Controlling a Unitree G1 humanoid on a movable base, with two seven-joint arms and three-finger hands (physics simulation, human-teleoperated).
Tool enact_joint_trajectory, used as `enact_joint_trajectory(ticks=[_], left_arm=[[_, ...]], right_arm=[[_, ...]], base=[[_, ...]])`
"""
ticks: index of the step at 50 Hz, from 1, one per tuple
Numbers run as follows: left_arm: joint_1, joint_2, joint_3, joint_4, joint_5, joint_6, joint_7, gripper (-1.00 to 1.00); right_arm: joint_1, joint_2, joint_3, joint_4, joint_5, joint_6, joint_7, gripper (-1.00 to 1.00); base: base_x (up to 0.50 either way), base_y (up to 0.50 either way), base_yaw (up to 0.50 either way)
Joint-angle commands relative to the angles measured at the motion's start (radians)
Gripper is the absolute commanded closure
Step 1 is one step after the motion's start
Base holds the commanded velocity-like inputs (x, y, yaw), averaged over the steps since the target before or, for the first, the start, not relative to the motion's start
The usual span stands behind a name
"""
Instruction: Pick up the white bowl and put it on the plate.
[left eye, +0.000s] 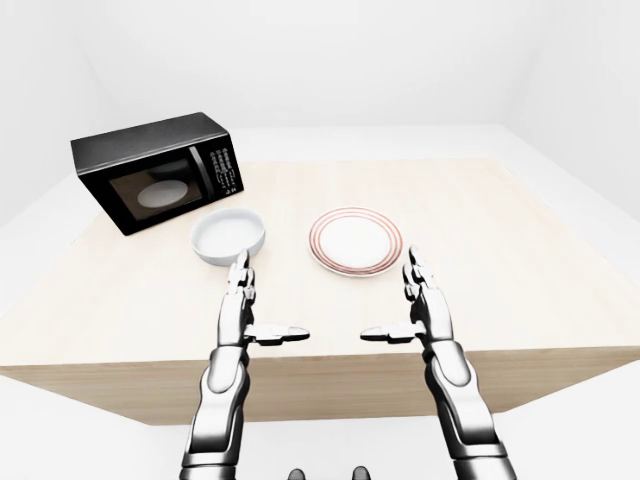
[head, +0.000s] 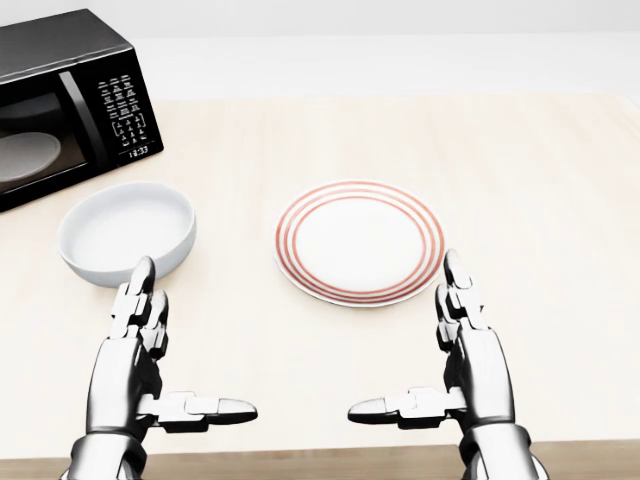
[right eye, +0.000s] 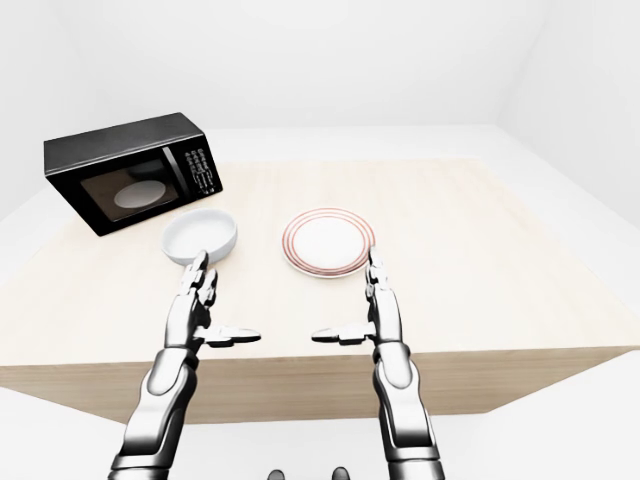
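Head view: we hold our left hand (head: 150, 350) open just below the white bowl (head: 127, 232) at left; our right hand (head: 450, 350), open too, sits below the plate (head: 359, 241) at centre.

Wooden desk (right eye: 480, 260) carrying black microwave (right eye: 130, 185) at left, white bowl (right eye: 200, 236) sitting beside red-ringed plate (right eye: 328, 241), left hand (right eye: 198, 305) and right hand (right eye: 378, 305) hovering with fingers (right eye: 190, 275) spreading wide

table (head: 520, 180): pale wood | on it: microwave (head: 60, 100), white bowl (head: 127, 232), plate (head: 359, 241)
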Motion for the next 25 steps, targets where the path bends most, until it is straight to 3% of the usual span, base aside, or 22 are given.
enact_joint_trajectory(ticks=[1,7,18,25], left_arm=[[0.0,0.012,0.023,0.002,-0.011,-0.002,-0.024,-1.0],[-0.004,0.012,0.025,0.014,-0.011,-0.009,-0.025,-1.0],[0.001,0.012,0.023,-0.002,-0.01,0.001,-0.024,-1.0],[0.002,0.012,0.023,-0.007,-0.01,0.005,-0.024,-1.0]], right_arm=[[0.026,-0.005,0.003,-0.036,-0.022,0.007,0.038,-1.0],[0.016,-0.007,0.0,0.005,-0.032,-0.024,0.036,-1.0],[0.021,-0.005,0.011,0.004,-0.065,-0.021,0.028,-1.0],[0.024,-0.002,0.018,-0.005,-0.083,-0.017,0.02,-1.0]], base=[[0.0,0.0,0.0],[0.0,0.0,0.0],[0.0,0.0,0.0],[0.0,0.35,0.0]])
